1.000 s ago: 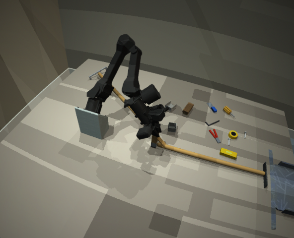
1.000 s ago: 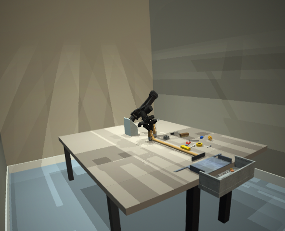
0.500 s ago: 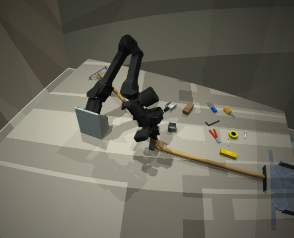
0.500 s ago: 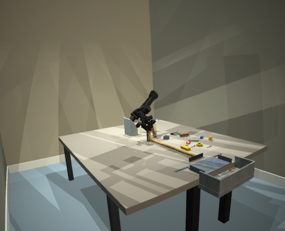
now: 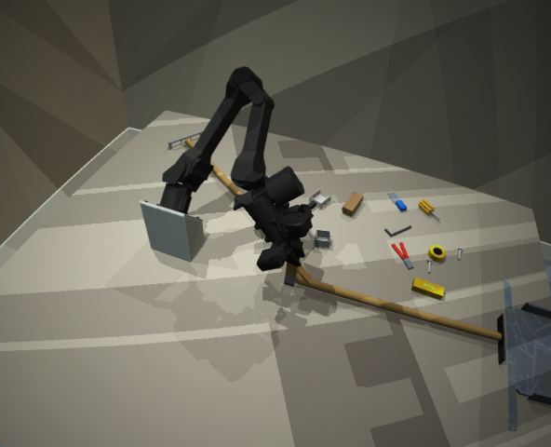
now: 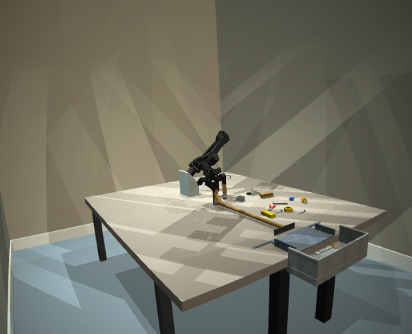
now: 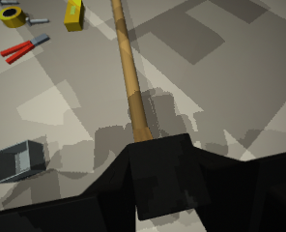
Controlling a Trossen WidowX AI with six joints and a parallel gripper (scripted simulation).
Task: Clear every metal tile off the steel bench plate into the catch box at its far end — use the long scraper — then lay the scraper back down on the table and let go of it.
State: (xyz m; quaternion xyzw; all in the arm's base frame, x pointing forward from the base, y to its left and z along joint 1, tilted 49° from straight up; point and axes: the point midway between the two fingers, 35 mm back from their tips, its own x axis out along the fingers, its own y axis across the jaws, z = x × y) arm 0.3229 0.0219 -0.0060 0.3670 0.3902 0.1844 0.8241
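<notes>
My gripper [image 5: 292, 257] [image 6: 216, 187] [image 7: 148, 146] is shut on the long scraper's upright handle, whose foot is low over the table. The long scraper [image 5: 386, 305] [image 6: 249, 212] [image 7: 129, 72] has a wooden shaft running out to a black blade [image 5: 501, 339] [image 6: 284, 228] at the near side of the steel bench plate [image 5: 533, 356] [image 6: 303, 237]. I cannot tell whether the blade touches the table. No tile shows on the visible part of the plate. Several metal tiles [image 6: 323, 250] and an orange piece [image 6: 335, 245] lie in the catch box [image 6: 339, 266]. The box wall hides part of its inside.
A rake [image 5: 225, 180] lies behind the arm. A small grey box [image 5: 322, 238] [image 6: 240, 198] [image 7: 19, 164] and a brown block [image 5: 353, 203] [image 6: 266, 195] stand beside the gripper. Red-handled pliers [image 5: 401, 254] [image 7: 24, 49] and a yellow block [image 5: 427, 287] [image 6: 267, 213] [image 7: 73, 16] lie beside the shaft.
</notes>
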